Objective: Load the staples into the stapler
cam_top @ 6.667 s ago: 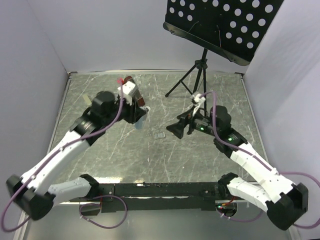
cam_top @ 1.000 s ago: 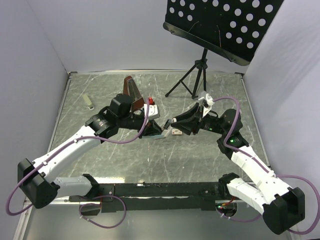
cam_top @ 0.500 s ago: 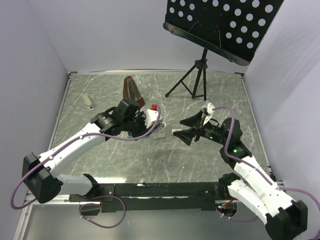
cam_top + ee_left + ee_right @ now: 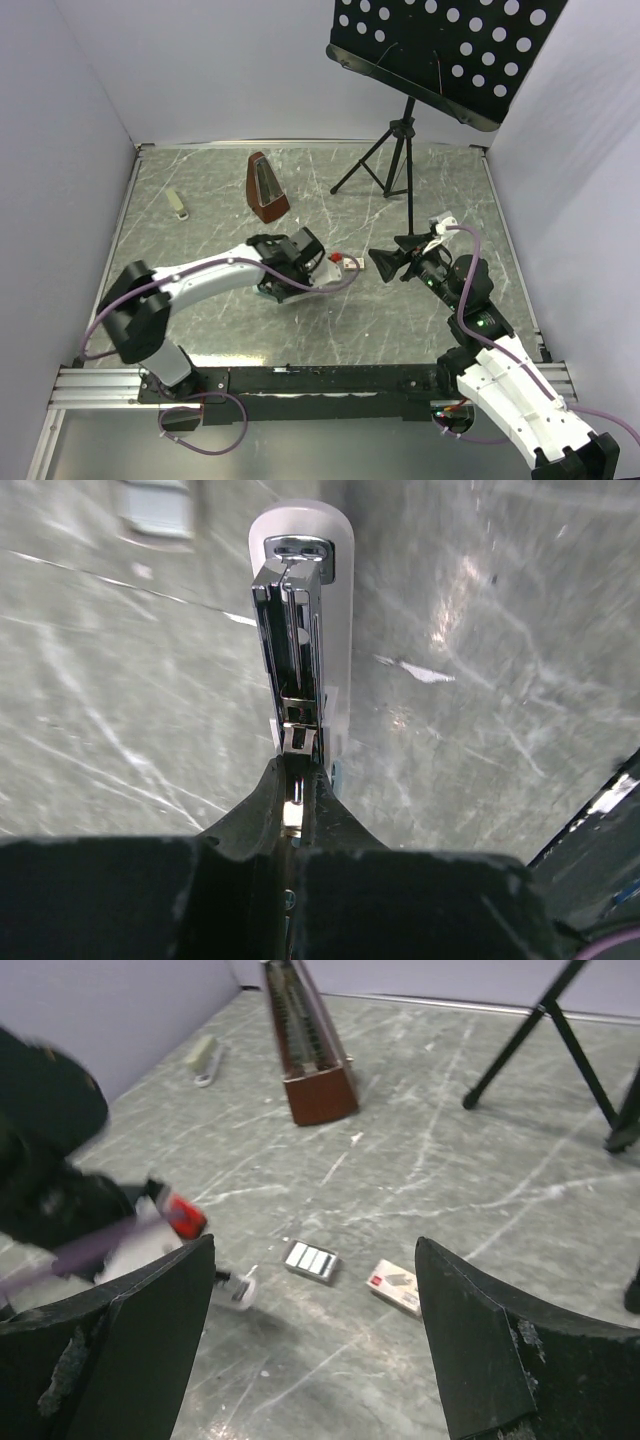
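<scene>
The left gripper point(image 4: 297, 790) is clamping the rear of the open stapler point(image 4: 300, 630), its channel running straight away from the jaws. The box of staples point(image 4: 395, 1288) is lying on the table point(image 4: 480, 1160) just ahead of the right gripper point(image 4: 314, 1260), whose jaws are standing wide and empty, the nearer arm.

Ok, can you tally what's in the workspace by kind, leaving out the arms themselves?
stapler, held in the left gripper: 1
staple box: 1
translucent grey-blue piece: 1
metronome: 1
music stand: 1
small pale object near the left wall: 1
Total: 6
</scene>
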Available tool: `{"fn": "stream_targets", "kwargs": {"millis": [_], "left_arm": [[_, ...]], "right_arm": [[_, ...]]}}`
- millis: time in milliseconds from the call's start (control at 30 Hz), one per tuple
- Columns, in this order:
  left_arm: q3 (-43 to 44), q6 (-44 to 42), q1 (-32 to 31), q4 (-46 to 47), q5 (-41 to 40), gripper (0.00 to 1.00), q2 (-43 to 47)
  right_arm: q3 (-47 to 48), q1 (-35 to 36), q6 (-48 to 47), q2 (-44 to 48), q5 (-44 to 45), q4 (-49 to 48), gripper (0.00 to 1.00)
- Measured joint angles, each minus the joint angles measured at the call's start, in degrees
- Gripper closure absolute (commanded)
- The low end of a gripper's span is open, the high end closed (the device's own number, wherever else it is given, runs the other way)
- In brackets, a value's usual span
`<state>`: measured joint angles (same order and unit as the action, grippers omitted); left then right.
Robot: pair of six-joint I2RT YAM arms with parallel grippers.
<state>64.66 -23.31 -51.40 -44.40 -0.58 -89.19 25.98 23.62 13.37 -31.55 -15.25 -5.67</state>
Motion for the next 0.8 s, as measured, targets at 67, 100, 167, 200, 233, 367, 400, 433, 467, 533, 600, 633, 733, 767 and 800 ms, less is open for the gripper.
{"fn": "stream_targets", "kwargs": {"millis": [67, 100, 167, 200, 233, 367, 400, 433, 467, 533, 600, 633, 733, 767, 800], "left_arm": [[0.09, 0.02, -0.98, -1.18, -1.31, 0.99, -2.58], [0.11, 0.0, -1.44, -1.64, -1.9, 0.99, -3.54], [0.46, 0.02, -2.29, -2.64, -3.1, 0.99, -4.74], [0.76, 0.02, -2.71, -3.19, -3.65, 0.98, -5.2], [1.31, 0.02, -3.26, -3.76, -4.28, 0.98, -5.68], [3.3, 0.04, -5.53, -4.85, -5.95, 0.91, -8.24], [3.82, 0.07, -6.14, -5.09, -6.43, 0.85, -9.11], [4.13, 0.09, -6.67, -5.2, -6.75, 0.83, -10.01], [4.2, 0.13, -7.06, -5.27, -6.93, 0.81, -10.75], [4.24, -0.04, -7.48, -5.88, -7.08, 0.76, -11.65], [4.61, 0.07, -8.02, -6.1, -7.48, 0.68, -11.93], [4.63, 0.07, -8.17, -6.21, -7.65, 0.63, -11.98], [4.83, 0.22, -8.68, -6.69, -8.24, 0.49, -12.37], [4.94, 0.28, -8.87, -6.84, -8.35, 0.46, -12.59], [5.16, 0.52, -9.11, -7.23, -8.41, 0.39, -12.83]], "right_arm": [[0.0, 0.0, -0.02, 0.0, 1.14, 0.74, 0.12], [-0.02, 0.0, -0.02, 0.0, 1.62, 1.05, 0.12], [-0.04, 0.0, -0.11, 0.0, 2.32, 1.09, 0.12], [-0.07, 0.0, -0.2, -0.02, 2.49, 1.09, 0.12], [-0.07, 0.0, -0.24, -0.02, 2.62, 1.09, 0.12], [-0.09, 0.0, -0.42, -0.09, 2.82, 1.07, 0.12], [-0.13, 0.0, -0.42, -0.13, 2.84, 1.03, 0.12], [-0.2, 0.0, -0.44, -0.17, 2.93, 1.03, 0.12], [-0.28, 0.0, -0.44, -0.17, 3.04, 1.03, 0.12], [-0.52, 0.0, -0.48, -0.17, 3.23, 0.98, 0.12], [-0.92, 0.0, -0.63, -0.15, 3.39, 1.01, 0.12], [-1.05, 0.0, -0.68, -0.15, 3.5, 1.07, 0.12], [-1.18, 0.0, -0.87, -0.15, 3.63, 1.03, 0.12], [-1.18, 0.0, -0.9, -0.15, 3.65, 1.05, 0.12], [-1.18, 0.0, -0.94, -0.13, 3.65, 1.05, 0.12]]}}
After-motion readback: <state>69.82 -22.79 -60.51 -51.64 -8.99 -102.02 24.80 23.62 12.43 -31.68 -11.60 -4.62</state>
